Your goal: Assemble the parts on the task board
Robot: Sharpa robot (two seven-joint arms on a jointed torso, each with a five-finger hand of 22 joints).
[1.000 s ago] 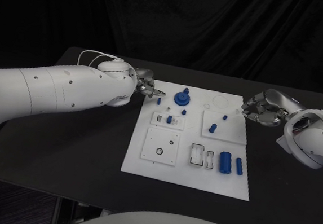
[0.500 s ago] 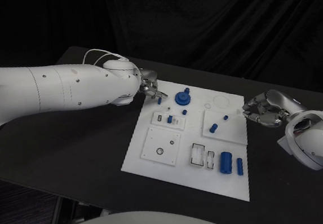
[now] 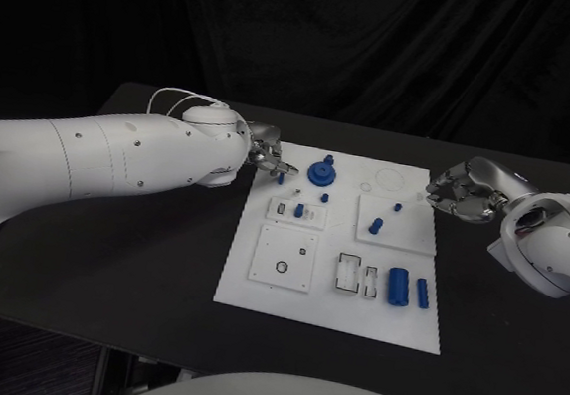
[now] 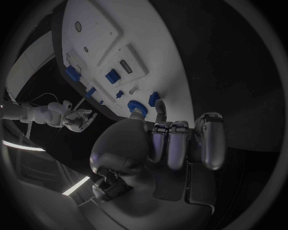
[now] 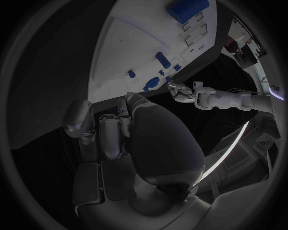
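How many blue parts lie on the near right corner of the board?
2: a thick blue cylinder and, to its right, a thinner blue bar, both on the task board.

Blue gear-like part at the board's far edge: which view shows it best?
Head view. The blue gear-like part sits unobstructed near the task board's far edge, just beside the left hand. The left wrist view shows it partly behind that hand's fingers; in the right wrist view it is small and distorted.

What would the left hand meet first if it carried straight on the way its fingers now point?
Probably the small blue peg at the white board's far left corner, just ahead of the left hand; beyond it stands the round blue knob. Depth is unclear, so the hand might pass above them.
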